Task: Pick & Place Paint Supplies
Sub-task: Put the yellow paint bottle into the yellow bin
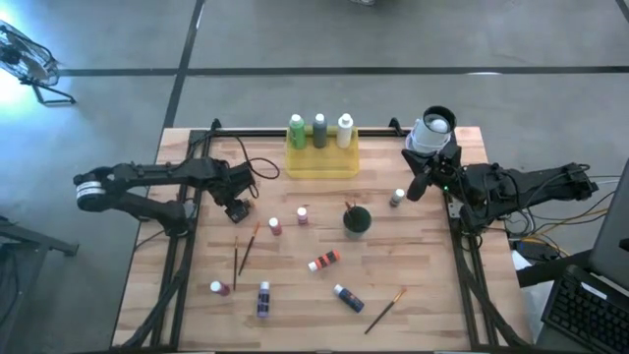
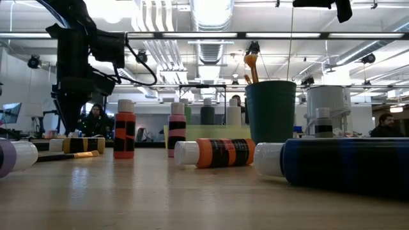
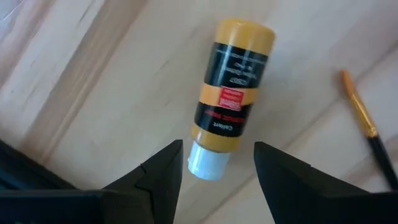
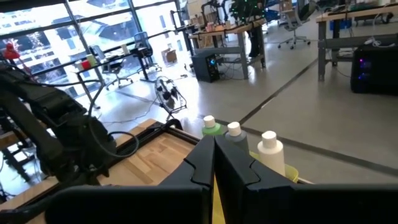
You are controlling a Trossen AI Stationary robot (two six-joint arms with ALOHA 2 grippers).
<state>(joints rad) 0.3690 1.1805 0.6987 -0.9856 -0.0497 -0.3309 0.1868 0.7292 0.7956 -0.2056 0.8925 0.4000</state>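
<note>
A yellow paint bottle with a black label and a white cap lies on its side on the wooden table; it also shows in the low view. My left gripper hangs open over it, pointing down, one finger on either side of the cap end, touching nothing. In the high view this gripper hides the bottle. A paintbrush lies close by. My right gripper is shut and empty, held level above the table's right side.
A yellow tray at the far edge holds three upright bottles. A dark green cup stands mid-table. Several bottles stand or lie around: red, orange, blue, purple. Brushes lie loose.
</note>
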